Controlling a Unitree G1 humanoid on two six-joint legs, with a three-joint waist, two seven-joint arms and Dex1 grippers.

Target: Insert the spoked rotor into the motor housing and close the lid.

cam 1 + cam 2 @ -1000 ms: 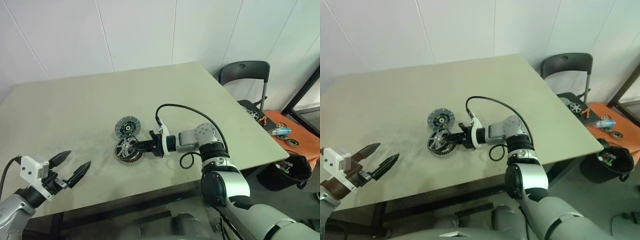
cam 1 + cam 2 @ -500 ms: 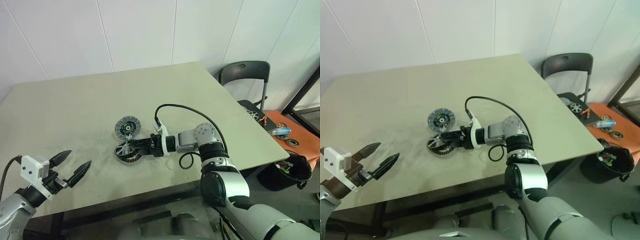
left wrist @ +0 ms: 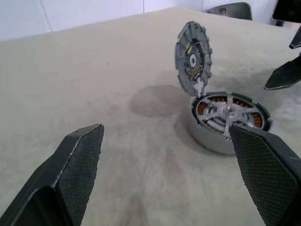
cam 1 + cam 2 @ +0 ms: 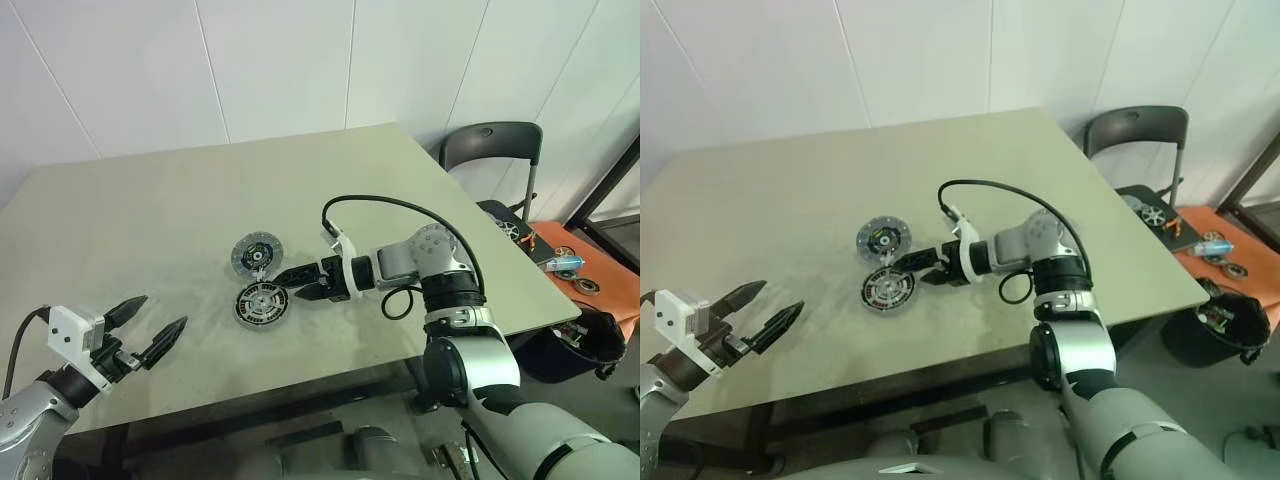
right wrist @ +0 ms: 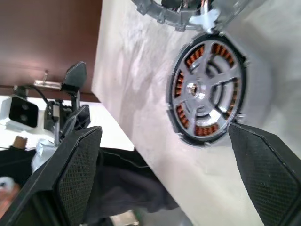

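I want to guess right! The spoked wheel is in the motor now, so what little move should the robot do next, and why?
Probably swing the open right gripper over to the lid. The spoked rotor already sits in the motor housing, and the lid stands tilted open beside it, not yet on top.

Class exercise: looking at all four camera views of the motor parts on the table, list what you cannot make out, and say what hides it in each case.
- The spoked rotor covers most of the motor housing: how deep it sits is hidden.
- The lid is cut off by the right wrist view's edge.
- The lid's outer side: faces away from the cameras.
- The lid's small coloured marks: too small in the head views.
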